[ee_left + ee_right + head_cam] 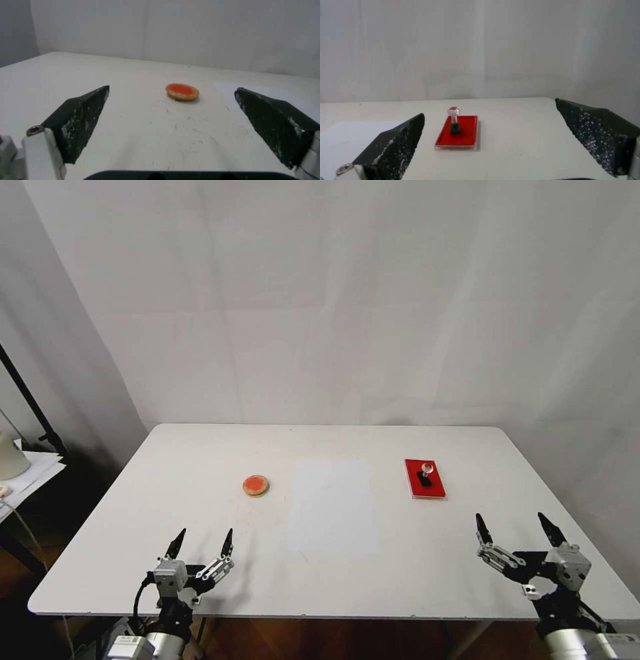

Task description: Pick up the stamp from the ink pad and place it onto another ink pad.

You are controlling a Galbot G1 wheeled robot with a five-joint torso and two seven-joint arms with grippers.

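Observation:
The stamp, black-based with a clear round knob, stands upright on the flat red rectangular ink pad at the table's right; the right wrist view has the stamp on that pad ahead of the fingers. The other ink pad, a small orange-red disc with a tan rim, lies left of centre and lies ahead of the fingers in the left wrist view as the disc. My left gripper hovers open near the front edge, short of the disc. My right gripper is open, in front of and right of the red pad.
A white sheet of paper lies flat between the two pads on the white table. A white backdrop hangs behind the table. A dark stand and a side surface with papers sit off the table's left edge.

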